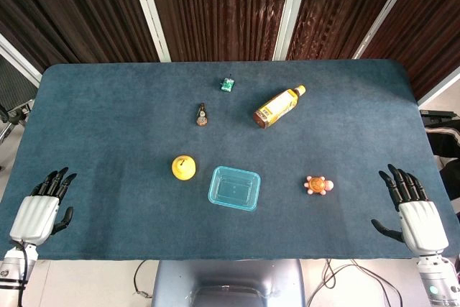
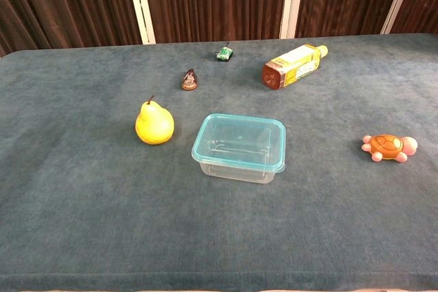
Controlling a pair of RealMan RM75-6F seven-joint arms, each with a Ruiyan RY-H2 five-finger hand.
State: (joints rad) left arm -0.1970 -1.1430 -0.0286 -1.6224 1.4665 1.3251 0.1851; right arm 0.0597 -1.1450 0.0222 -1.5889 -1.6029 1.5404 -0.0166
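From the head view, the left hand [image 1: 37, 210] hovers palm-down at the near left corner of the counter [image 1: 108, 106], its dark fingers [image 1: 54, 181] stretched forward and slightly fanned, thumb out to the side, holding nothing. The right hand [image 1: 413, 210] mirrors it at the near right corner, fingers straight and spread, thumb pointing inward, also holding nothing. Both hover above the blue cloth, well apart from everything else.

Nearest the right hand is a small orange toy turtle [image 1: 318, 185], lying between that hand and a clear teal-rimmed plastic container [image 1: 234, 188] near the middle of the front edge. Just left of the container sits a yellow pear [image 1: 184, 167], the closest thing to the left hand, though still well away. Further back lie a yellow bottle [image 1: 279, 107] on its side with its cap pointing to the far right, a tiny brown figurine [image 1: 202, 115], and a small green object [image 1: 228, 85].

In the chest view neither hand shows. The pear [image 2: 154, 123] stands upright with its stem up, just beside the lidded container [image 2: 241, 146]. The turtle [image 2: 389, 147] sits off to the right. The bottle [image 2: 293, 65] shows a yellow label with print too small to read; the figurine [image 2: 189, 80] and green object [image 2: 224, 52] carry no writing I can make out.
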